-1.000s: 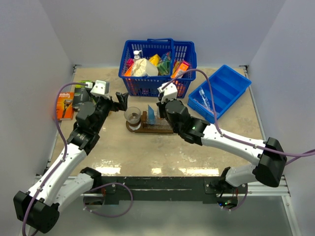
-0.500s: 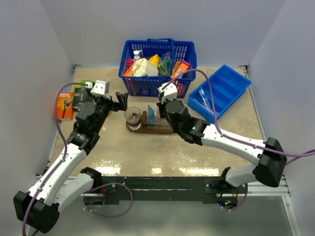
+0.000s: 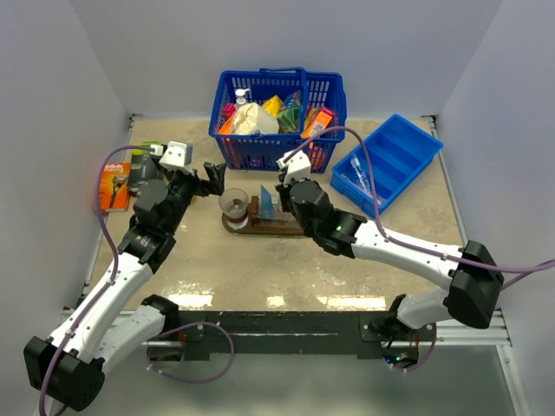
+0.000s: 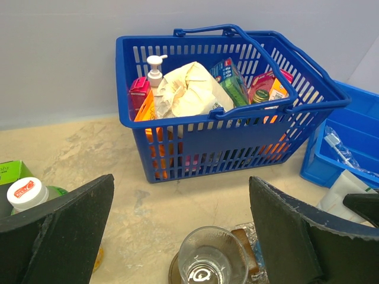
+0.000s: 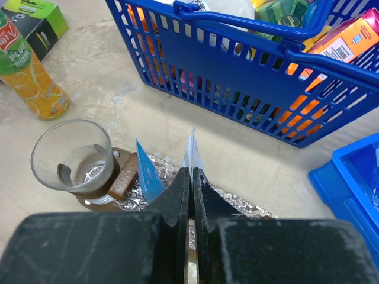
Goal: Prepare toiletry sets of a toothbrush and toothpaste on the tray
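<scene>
The right pincer [image 3: 284,191], seen from above, has come down a touch over the tray [image 3: 245,227] over the last second, its elbow following. The left pincer [image 3: 212,176] has not budged. Nothing new has landed on the tray, so the set still lacks its toothbrush. The blue tube [image 3: 267,203] stands on the tray beside the glass cup [image 3: 233,204], in front of the basket [image 3: 276,149]. A clear-wrapped stick in the blue bin [image 3: 408,147], off to the right on the surface, is probably the toothbrush [image 3: 359,180], though it is too small to be sure.

From the left wrist, that pincer's fingers stand wide apart above the cup, holding and touching nothing.

From the right wrist, the fingers are pressed together. The paler tube [image 5: 190,151] rises upright straight from their tips over the foil-lined tray, just beside the blue one. The pincer looks clamped on that tube's lower edge.
</scene>
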`<state>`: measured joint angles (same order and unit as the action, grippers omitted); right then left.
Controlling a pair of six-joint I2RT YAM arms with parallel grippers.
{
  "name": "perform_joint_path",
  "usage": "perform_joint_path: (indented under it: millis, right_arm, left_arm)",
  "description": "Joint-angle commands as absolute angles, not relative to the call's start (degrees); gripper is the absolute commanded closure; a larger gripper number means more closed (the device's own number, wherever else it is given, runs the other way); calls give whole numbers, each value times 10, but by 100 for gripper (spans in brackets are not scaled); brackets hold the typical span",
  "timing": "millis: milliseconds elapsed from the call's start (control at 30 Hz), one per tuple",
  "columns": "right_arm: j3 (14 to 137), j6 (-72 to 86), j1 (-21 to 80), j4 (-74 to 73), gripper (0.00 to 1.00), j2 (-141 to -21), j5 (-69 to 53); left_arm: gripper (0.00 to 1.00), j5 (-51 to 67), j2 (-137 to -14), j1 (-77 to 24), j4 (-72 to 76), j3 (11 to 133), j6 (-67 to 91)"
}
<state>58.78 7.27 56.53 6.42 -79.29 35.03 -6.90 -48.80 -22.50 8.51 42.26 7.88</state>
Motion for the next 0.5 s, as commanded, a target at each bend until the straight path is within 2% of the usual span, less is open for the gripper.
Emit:
perform_joint_path:
  millis: [0, 467]
  right_arm:
    - [585, 72, 563, 120, 100, -793, 366]
    - [570, 78, 563, 141, 100, -801, 366]
  left_arm:
    - [0, -79, -481, -221, 105, 418, 73]
    - [0, -80, -480, -221, 105, 418, 73]
